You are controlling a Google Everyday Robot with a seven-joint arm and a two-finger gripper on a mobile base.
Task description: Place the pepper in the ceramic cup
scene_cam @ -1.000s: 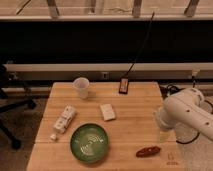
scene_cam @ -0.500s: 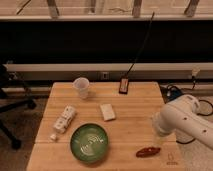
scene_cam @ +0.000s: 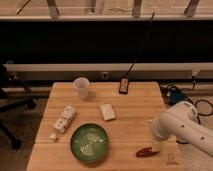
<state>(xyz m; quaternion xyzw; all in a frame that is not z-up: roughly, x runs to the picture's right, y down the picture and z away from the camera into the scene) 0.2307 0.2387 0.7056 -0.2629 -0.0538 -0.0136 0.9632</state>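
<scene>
the gripper (scene_cam: 156,145) overlaps the pepper (scene_cam: 144,152) in view, contact and grip state unclear; ceramic cup (scene_cam: 81,87) unmoved.

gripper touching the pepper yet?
Cannot tell. Camera view: the gripper overlaps the right end of the pepper; neither contact nor a gap shows plainly.

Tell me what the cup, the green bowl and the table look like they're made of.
The cup: whitish, slightly see-through walls, so thin ceramic or maybe plastic. The green bowl: glossy with pale streaks, likely glazed ceramic. The table: light wood, plank seams showing. The hand hangs at the table's front right, beside the pepper.
</scene>
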